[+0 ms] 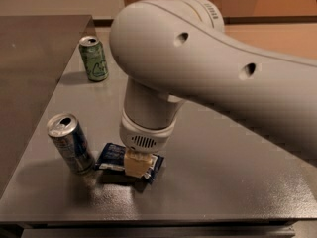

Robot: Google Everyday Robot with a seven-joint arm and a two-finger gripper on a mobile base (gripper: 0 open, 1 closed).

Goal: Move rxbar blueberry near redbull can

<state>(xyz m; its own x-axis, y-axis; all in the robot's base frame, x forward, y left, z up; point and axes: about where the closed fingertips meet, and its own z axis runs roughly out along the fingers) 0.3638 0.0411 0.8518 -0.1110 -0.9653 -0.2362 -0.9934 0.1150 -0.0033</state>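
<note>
The rxbar blueberry [112, 156], a flat navy wrapper with white patches, is just above the grey table [228, 182] and casts a shadow under it. Its left end is close beside the redbull can [70, 143]. That can, slim and silver-blue with an open silver top, stands upright near the table's front left corner. My gripper [137, 166] points straight down from the big white arm [208, 68] and is opening over the bar's right half. The fingers hide the middle of the wrapper.
A green can [94, 58] stands upright at the back left of the table. The table's front edge runs just below the bar, and its left edge lies close to the redbull can. A darker surface [29, 58] adjoins on the left.
</note>
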